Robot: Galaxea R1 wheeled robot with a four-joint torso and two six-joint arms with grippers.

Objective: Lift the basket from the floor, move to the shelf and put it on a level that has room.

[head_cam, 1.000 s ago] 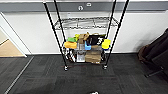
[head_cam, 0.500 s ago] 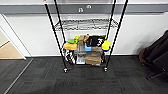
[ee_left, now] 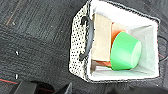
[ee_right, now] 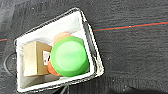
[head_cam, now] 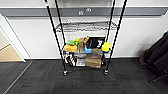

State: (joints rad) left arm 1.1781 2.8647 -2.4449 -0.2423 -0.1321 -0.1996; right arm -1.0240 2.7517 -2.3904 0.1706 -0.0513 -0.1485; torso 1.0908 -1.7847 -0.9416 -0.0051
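The shelf [head_cam: 53,37], a black wire rack on small wheels, stands straight ahead against the white wall in the head view. One level [head_cam: 85,26] is a bare wire grid with nothing on it. The tiers below it are packed. The basket [ee_left: 77,47], cream woven with a white lining and a dark handle, shows close from above in the left wrist view. The right wrist view has the basket [ee_right: 68,23] too. It holds a green cup [ee_right: 70,56], a small cardboard box [ee_left: 101,37] and something orange [ee_left: 116,28]. Around it lies the floor [ee_right: 130,50], dark carpet.
Coloured toys [head_cam: 71,47] crowd a lower tier, with a brown cardboard box [head_cam: 93,61] underneath. Dark bags or a chair [head_cam: 156,57] stand right of the rack. A doorway with tan wooden flooring [head_cam: 8,53] opens at the left. A red line [ee_right: 130,26] crosses the carpet.
The rack sits slightly lower in the head view than before, a small shift of the whole picture. Nothing on the rack has moved.
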